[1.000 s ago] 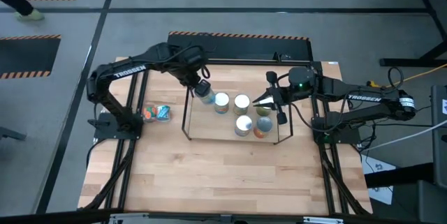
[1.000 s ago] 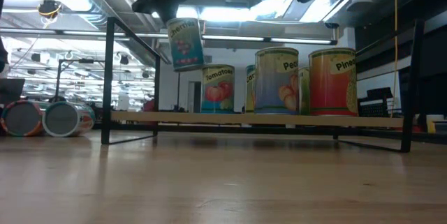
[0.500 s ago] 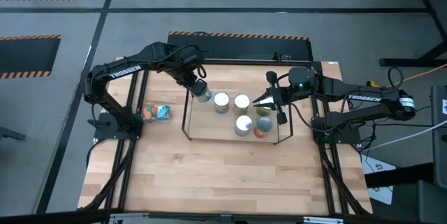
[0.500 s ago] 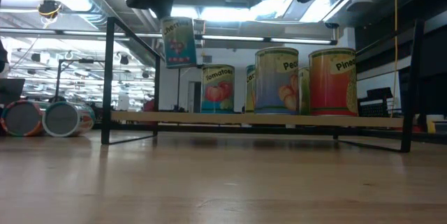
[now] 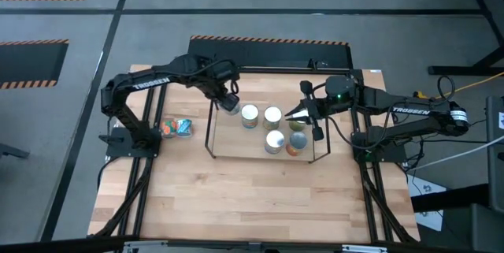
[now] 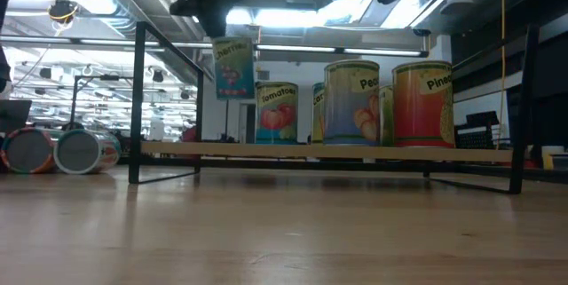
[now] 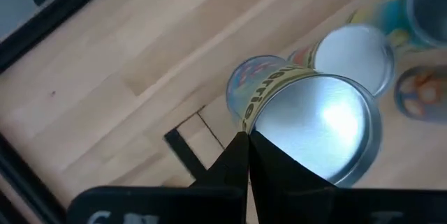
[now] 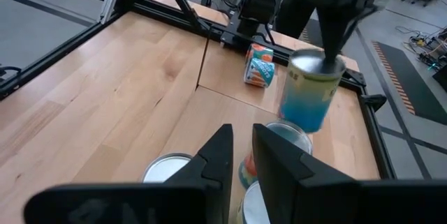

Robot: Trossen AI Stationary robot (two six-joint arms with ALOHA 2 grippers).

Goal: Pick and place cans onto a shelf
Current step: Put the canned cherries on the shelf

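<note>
The left gripper (image 5: 227,100) has its fingers pinched on the top rim of a blue-labelled can (image 6: 232,69), which hangs upright in the air over the far left corner of the shelf (image 5: 211,147), clear of the wooden board beneath it. Five more cans (image 5: 273,128) already stand on that board, and two spare ones (image 5: 175,128) lie on their sides on the table (image 5: 236,198) off to the left.

The right gripper (image 5: 302,113) waits above the standing cans with its fingers a little apart, holding nothing.

A tin like this looks rigid and fairly weighty (assuming it is full), with a smooth rim and a slick label, so a pinch on the rim alone could let it swing or slip; I'd say across the body is the safer hold
</note>
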